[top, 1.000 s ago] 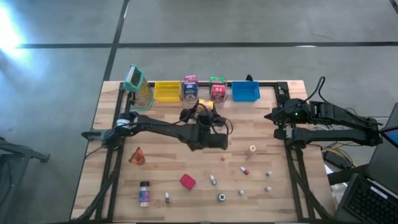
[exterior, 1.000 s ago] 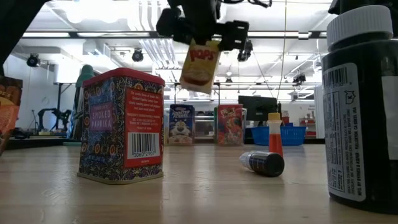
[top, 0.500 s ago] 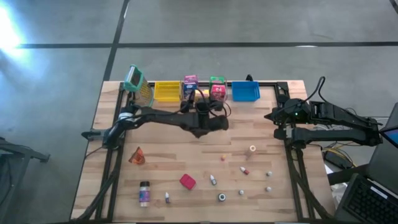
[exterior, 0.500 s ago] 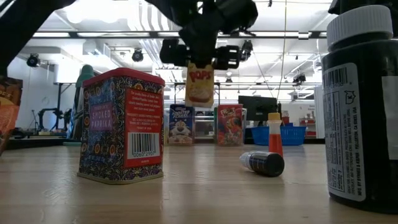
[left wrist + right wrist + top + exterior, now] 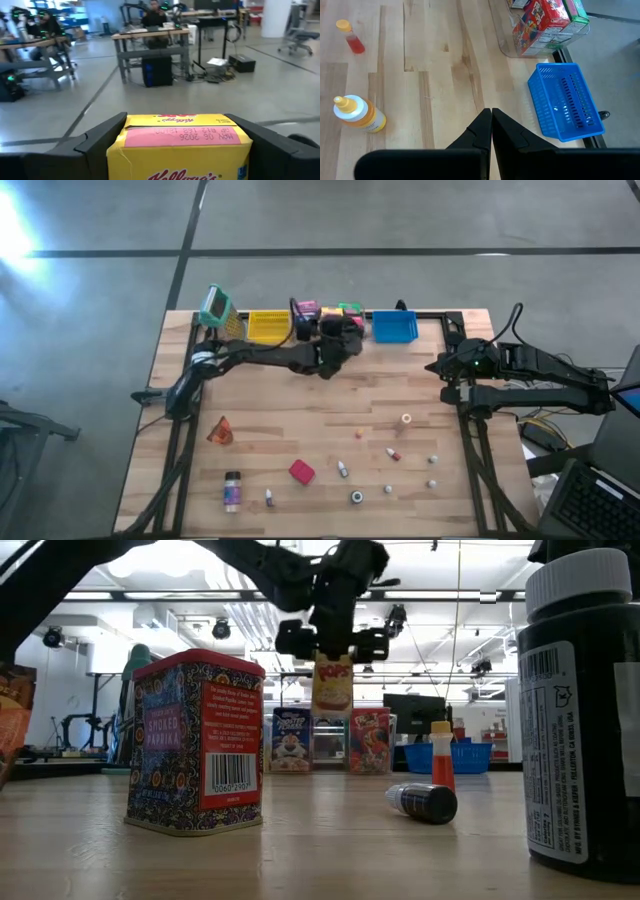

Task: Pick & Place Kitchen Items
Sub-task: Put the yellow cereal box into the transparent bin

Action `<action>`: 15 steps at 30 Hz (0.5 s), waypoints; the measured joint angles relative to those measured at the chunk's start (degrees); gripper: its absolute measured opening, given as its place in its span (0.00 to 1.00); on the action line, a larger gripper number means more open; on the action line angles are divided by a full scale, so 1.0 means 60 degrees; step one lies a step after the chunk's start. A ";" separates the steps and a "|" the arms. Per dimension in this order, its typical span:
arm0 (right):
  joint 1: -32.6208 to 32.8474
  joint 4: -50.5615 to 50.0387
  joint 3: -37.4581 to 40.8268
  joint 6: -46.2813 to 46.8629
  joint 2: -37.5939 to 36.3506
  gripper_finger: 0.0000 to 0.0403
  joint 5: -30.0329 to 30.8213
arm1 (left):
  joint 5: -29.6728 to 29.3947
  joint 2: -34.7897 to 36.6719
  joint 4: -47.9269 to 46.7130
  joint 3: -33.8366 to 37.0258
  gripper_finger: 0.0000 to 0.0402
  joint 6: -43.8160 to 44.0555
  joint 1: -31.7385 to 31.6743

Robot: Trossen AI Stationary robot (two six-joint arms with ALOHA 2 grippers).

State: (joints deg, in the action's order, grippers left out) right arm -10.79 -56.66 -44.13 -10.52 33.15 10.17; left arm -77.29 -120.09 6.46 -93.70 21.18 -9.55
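My left gripper [image 5: 337,340] is at the far middle of the table, just before the clear bin [image 5: 326,315] that holds pink and green mini boxes. It is shut on a yellow mini cereal box [image 5: 333,685], which fills the left wrist view [image 5: 180,147]. My right gripper [image 5: 491,117] waits shut above the table's right side, with nothing in it. An orange wedge [image 5: 220,430], a red block [image 5: 301,471], a purple-labelled jar [image 5: 232,490] and several tiny bottles lie on the near half of the table. My left gripper pinches the yellow box between its two fingers [image 5: 102,137], one on each narrow side near the top [image 5: 117,145]. The fingers come in about level from the table's near side. The box hangs upright below the gripper, clear of the table.
A yellow bin [image 5: 267,327] and a blue bin [image 5: 394,327] flank the clear bin along the far edge. A green-topped grater [image 5: 215,308] stands at the far left corner. A honey-coloured bottle [image 5: 357,114] and a small red bottle [image 5: 351,37] lie before my right gripper.
My left gripper has carried the yellow box from the table's middle toward the far edge, up to the clear bin. It has rolled on the way. The box was tilted a second ago and now hangs upright.
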 joint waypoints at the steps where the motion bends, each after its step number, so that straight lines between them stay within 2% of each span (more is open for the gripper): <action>1: 0.0002 -0.0004 0.0000 0.0000 -0.0001 0.02 -0.0004 | 0.0116 0.0000 0.0265 0.0107 0.81 -0.0188 -0.0044; 8: 0.0001 0.0000 -0.0001 0.0000 -0.0003 0.02 -0.0001 | 0.0431 0.0000 0.1704 0.0905 0.81 -0.0808 -0.0251; 15: 0.0000 0.0000 0.0000 0.0000 -0.0002 0.02 -0.0001 | 0.0974 0.0000 0.4500 0.2074 0.81 -0.2280 -0.0394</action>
State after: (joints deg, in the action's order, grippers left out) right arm -10.79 -56.66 -44.14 -10.52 33.14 10.17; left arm -71.44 -120.09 33.46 -81.25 7.50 -11.92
